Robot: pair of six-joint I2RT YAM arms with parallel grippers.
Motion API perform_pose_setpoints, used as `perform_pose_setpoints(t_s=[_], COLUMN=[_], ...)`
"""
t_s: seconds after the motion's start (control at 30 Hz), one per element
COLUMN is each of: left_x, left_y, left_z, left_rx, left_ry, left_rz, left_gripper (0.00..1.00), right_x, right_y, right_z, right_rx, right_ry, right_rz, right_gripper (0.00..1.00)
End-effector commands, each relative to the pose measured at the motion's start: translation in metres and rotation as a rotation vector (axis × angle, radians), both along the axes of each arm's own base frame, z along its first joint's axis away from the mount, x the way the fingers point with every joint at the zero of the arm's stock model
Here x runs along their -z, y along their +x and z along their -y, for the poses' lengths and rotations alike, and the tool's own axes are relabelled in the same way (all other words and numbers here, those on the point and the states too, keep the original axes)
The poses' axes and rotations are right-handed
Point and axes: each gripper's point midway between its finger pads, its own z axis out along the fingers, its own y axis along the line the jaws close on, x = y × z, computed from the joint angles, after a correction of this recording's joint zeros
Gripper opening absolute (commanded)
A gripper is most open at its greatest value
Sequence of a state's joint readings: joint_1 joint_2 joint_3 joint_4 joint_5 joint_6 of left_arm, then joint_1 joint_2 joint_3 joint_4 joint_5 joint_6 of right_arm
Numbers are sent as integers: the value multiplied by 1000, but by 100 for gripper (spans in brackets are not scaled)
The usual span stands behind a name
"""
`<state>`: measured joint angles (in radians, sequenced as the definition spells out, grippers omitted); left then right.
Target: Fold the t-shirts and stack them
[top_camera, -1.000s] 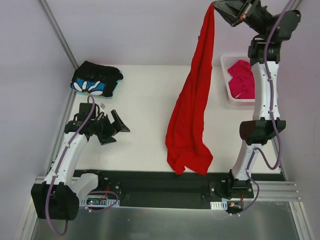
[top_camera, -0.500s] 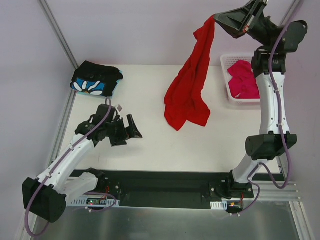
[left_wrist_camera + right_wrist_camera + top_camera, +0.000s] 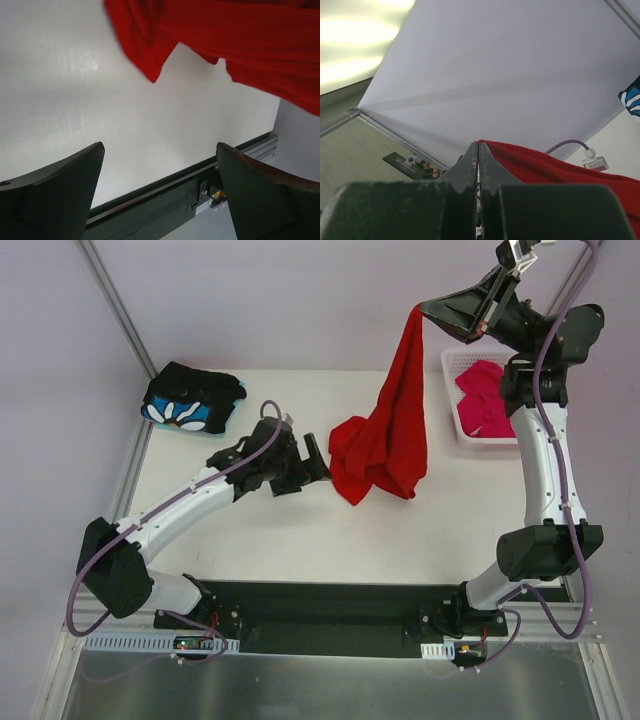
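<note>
The red t-shirt hangs from my right gripper, which is raised high at the back right and shut on its top edge. The shirt's lower part bunches on the table. In the right wrist view the pinched red cloth runs off to the right of the closed fingers. My left gripper stands open just left of the shirt's lower folds, with nothing between its fingers; the red cloth fills the top of the left wrist view. A folded black flower-print t-shirt lies at the back left. The pink t-shirt sits in the basket.
The white lattice basket stands at the back right, under the right arm. The black base rail runs along the table's near edge. Grey walls close in the left, back and right sides.
My left arm has reached right across the table up to the shirt, gripper still open. My right gripper has lowered the red shirt so its bottom now bunches on the table.
</note>
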<state>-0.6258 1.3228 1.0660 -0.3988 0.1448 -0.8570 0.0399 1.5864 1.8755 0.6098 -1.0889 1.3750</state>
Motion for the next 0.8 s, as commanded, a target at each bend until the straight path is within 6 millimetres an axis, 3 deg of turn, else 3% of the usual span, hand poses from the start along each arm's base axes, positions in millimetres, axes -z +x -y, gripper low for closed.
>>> perform_pose_setpoints(t_s=[0.0,0.03,0.13,0.23,0.53,0.77], left_x=[-21,-24,-5,7,52,60], left_y=[25,29,34,38,78,114], left_z=[53,62,94,113,114,125], left_rx=[-22,-18,0,12,-83,-124], left_ry=[-81,-96,-91,-67,119,192], left_rz=[83,91,77,89,166,242], left_gripper=[93,92,89,90,91,92], right_x=[-19,-19,-21,-27,-41,-55], right_y=[-35,-37,-35,-35,-38,-65], right_z=[0,0,1,2,3,4], right_rx=[17,16,21,24,15,-13], right_ry=[-16,-19,-23,-16,2,27], right_rz=[163,166,169,176,205,252], right_gripper=[1,1,1,1,1,1])
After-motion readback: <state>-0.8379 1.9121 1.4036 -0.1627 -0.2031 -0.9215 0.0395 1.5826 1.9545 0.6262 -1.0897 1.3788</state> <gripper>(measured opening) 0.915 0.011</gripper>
